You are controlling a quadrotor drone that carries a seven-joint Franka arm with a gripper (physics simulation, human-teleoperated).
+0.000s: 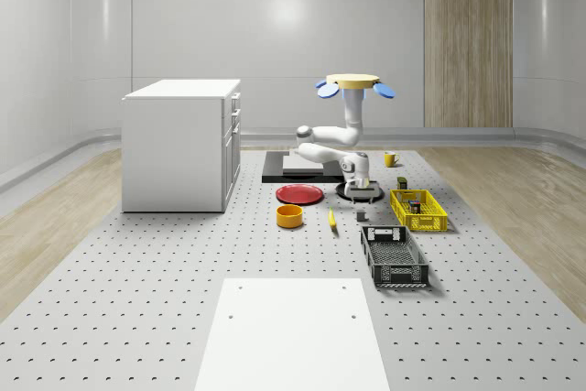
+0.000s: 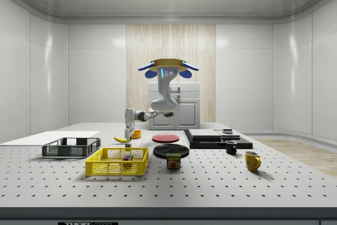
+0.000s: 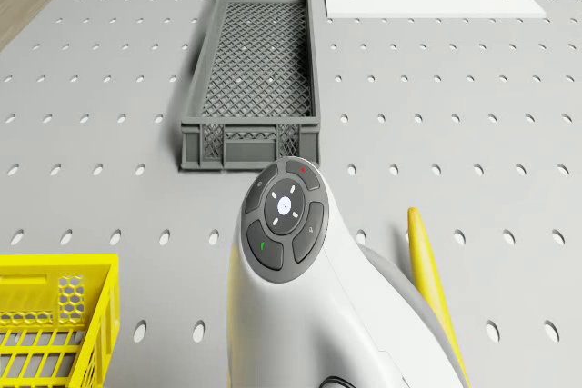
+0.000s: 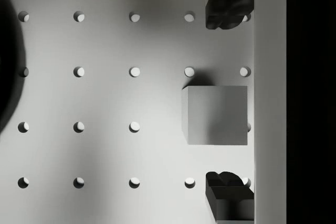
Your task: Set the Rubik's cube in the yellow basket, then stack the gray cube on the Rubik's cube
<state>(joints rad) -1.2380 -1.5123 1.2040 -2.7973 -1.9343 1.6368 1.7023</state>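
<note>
The gray cube (image 4: 216, 115) sits on the perforated table, and in the wrist view it lies between my two dark fingertips (image 4: 229, 6), which stand wide apart. My gripper (image 4: 229, 103) is open and points straight down above the cube, touching nothing. In the whole-scene view the gripper (image 1: 361, 197) hangs just over the small gray cube (image 1: 361, 216), to the left of the yellow basket (image 1: 432, 222). The Rubik's cube (image 2: 127, 157) lies inside the yellow basket (image 2: 108, 168). The drone (image 1: 352, 84) hovers high above the table, its arm bent down and forward.
A gray mesh basket (image 1: 404, 275) stands in front of the yellow one. A banana (image 1: 331, 220), orange bowl (image 1: 289, 216), red plate (image 1: 299, 193) and black plate (image 2: 171, 150) lie nearby. A spam can (image 2: 173, 160), two mugs and a white cabinet (image 1: 179, 144) are further off.
</note>
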